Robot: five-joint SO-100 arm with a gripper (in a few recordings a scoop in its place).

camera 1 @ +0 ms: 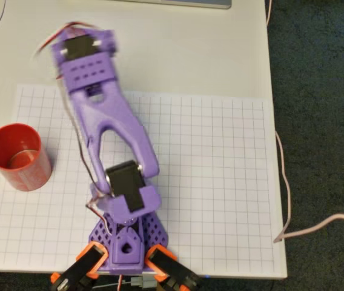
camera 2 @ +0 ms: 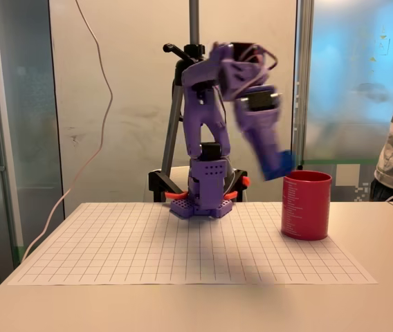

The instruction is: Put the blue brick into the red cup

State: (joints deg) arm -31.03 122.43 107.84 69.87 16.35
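Fixed view: your pincer [camera 2: 279,166] carries the blue brick [camera 2: 284,162] left of the red cup [camera 2: 306,205] rim, though depth is unclear; shift right and line up over the mouth, then release.

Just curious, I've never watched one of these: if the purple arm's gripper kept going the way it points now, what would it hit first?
Hard to say, the red cup or the table: the gripper slants down near the cup's rim, but depth is unclear.
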